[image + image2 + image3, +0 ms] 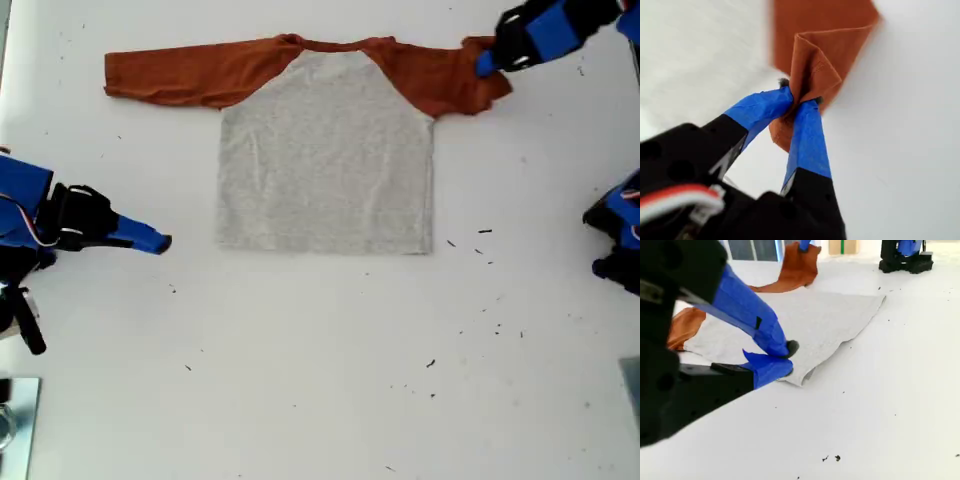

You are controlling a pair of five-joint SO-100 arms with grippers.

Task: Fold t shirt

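Pinching a bunched fold of rust-orange sleeve, my first gripper (799, 101) had its blue-taped jaws closed tight on the cloth, at the sleeve end toward the exterior view's right. The small raglan t shirt (325, 150), light heather-grey in the body with long rust-orange sleeves and collar, lay flat on the white table (320, 380), its other sleeve stretched straight out from the body toward the exterior view's left. My second gripper (786, 359) rested near the shirt's lower hem corner, apart from the cloth in the exterior view, with its jaws nearly together and nothing between them.

We judged the grip shallow: only a small tuck of fabric sat between the tips, so a quick pull across the body could let the sleeve slip free, or drag the whole shirt and wrinkle the grey panel, since nothing pinned it down.

We could read no brand, label or writing anywhere; the side facing up showed plain grey.
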